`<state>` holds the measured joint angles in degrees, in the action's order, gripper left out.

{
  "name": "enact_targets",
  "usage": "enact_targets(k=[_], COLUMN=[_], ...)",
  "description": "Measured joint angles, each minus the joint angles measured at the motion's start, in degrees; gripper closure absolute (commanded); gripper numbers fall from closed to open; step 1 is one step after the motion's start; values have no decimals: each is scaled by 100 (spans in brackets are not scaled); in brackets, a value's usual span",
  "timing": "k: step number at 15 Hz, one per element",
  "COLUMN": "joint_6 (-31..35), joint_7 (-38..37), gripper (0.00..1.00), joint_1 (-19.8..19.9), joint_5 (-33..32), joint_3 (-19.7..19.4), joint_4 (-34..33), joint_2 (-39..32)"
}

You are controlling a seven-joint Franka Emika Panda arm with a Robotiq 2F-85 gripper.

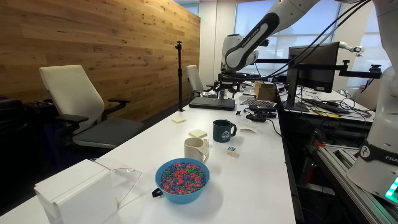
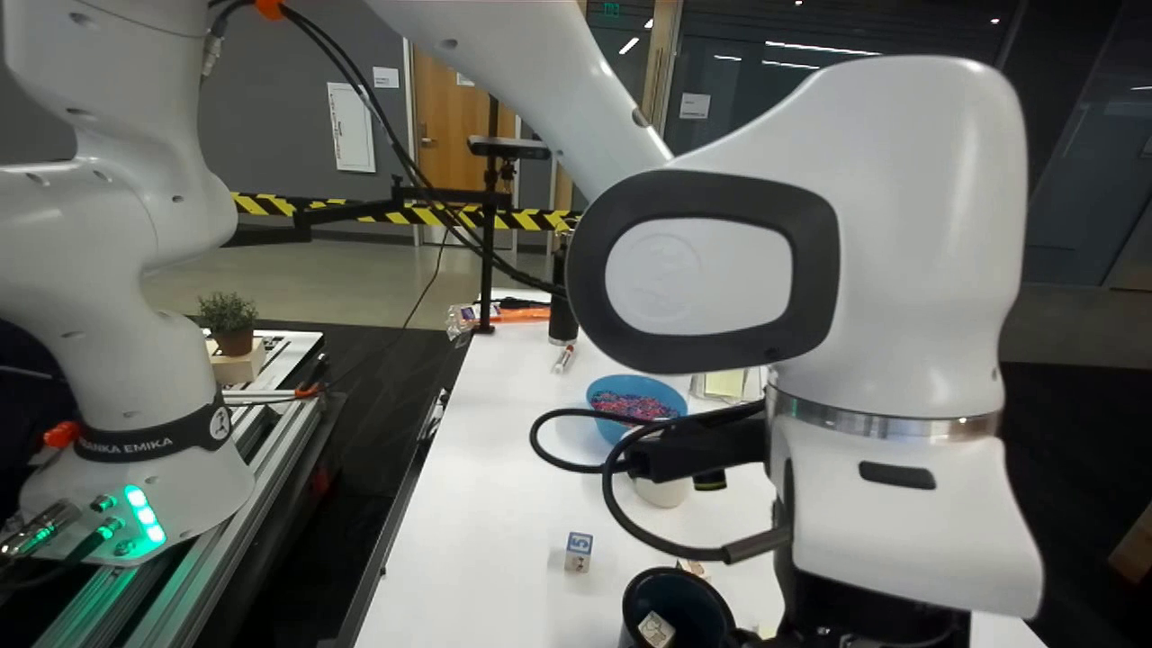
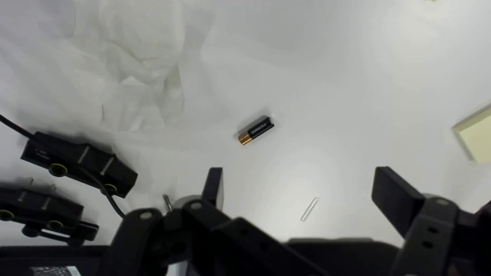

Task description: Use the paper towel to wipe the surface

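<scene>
The paper towel (image 1: pixel 247 127) is a crumpled white sheet lying on the white tabletop (image 1: pixel 248 186), behind the dark mug. In the wrist view the paper towel (image 3: pixel 142 73) is at the upper left, and the tabletop (image 3: pixel 326 96) fills most of the picture. My gripper (image 1: pixel 225 93) points down above the table near the black laptop. In the wrist view the gripper (image 3: pixel 298 188) is open, with nothing between its fingers. A paper clip (image 3: pixel 309 209) and a battery (image 3: pixel 256 130) lie on the table below. The towel is out of view in an exterior view where the tabletop (image 2: pixel 486 504) shows.
Black devices with a cable (image 3: pixel 80 163) lie close to the towel. The dark mug (image 1: pixel 222 132), a cream mug (image 1: pixel 194 151), a small cube (image 1: pixel 231 151), a blue bowl (image 1: pixel 182 199) and a white box (image 1: pixel 77 193) stand along the table. A closed laptop (image 1: pixel 212 103) lies farther back.
</scene>
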<state>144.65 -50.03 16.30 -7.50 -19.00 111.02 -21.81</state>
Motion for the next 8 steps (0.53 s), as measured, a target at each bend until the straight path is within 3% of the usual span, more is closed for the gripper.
enact_targets(k=[4,8], joint_6=[-53,-38], joint_7=[1136,1419], gripper=[0,0], joint_1=[9,2], joint_5=[290,398], joint_3=[129,106], joint_4=[130,118], joint_2=[-46,-384])
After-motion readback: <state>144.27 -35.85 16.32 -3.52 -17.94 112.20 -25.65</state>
